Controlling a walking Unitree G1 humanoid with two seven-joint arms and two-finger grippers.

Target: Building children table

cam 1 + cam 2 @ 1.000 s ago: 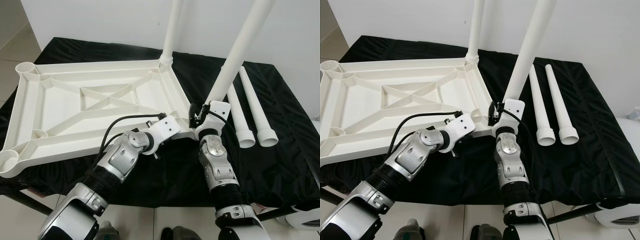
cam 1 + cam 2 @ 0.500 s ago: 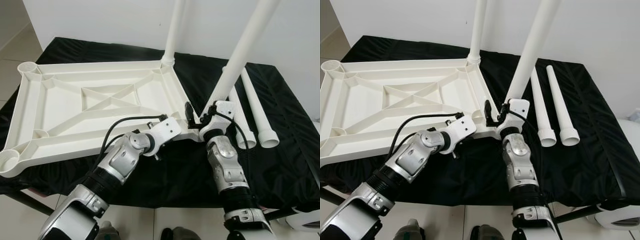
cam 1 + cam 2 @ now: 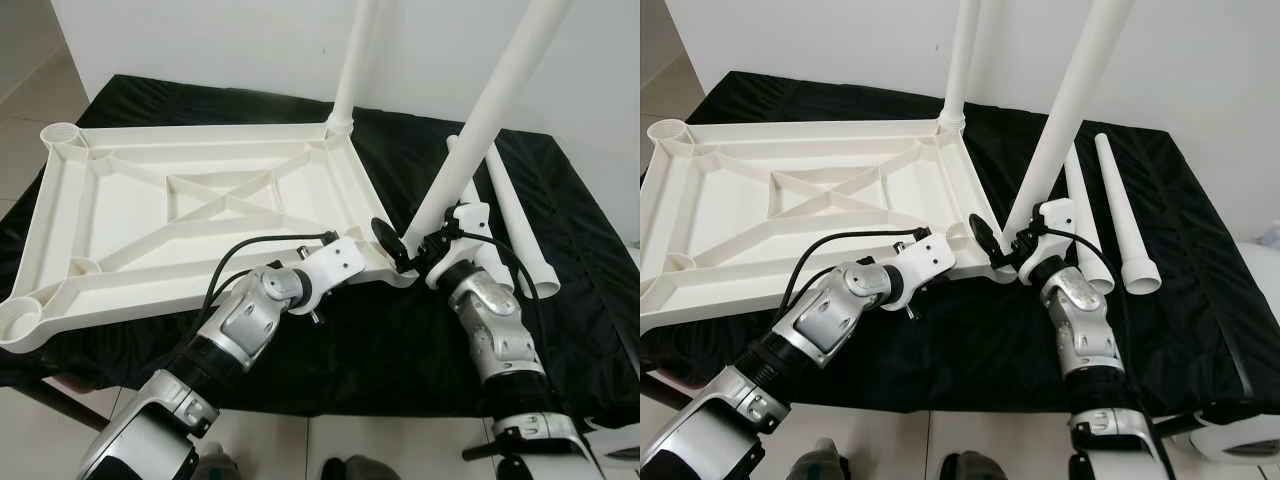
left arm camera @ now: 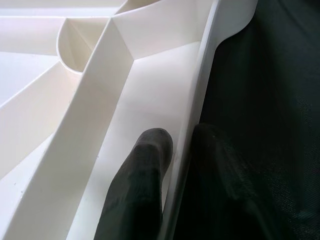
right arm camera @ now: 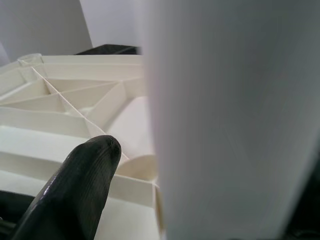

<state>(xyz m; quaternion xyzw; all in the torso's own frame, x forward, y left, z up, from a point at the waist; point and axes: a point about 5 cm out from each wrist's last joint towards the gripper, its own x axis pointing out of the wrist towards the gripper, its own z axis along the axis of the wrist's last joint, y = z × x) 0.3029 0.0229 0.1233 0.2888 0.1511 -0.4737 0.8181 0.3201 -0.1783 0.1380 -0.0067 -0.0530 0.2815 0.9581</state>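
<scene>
The white tabletop point(image 3: 180, 135) lies upside down on a black-covered table. One white leg point(image 3: 352, 60) stands in its far right corner socket. A second leg point(image 3: 480, 120) leans up out of the near right corner. My left gripper point(image 4: 182, 142) is shut on the tabletop's near rim, with one finger point(image 4: 142, 190) inside it and the other outside. My right gripper point(image 3: 415, 240) is at the base of the near leg. One black finger point(image 5: 80, 185) stands apart from the leg, and the leg hides the other finger.
Two loose white legs point(image 3: 1120, 215) point(image 3: 1080, 215) lie side by side on the black cloth point(image 3: 560, 300), right of my right arm. The table's front edge runs just below my forearms, with tiled floor beneath it and a white wall behind.
My right forearm has swung to the right, and its wrist now sits right of the near leg's base. A black finger now juts out to the left. The left arm holds still.
</scene>
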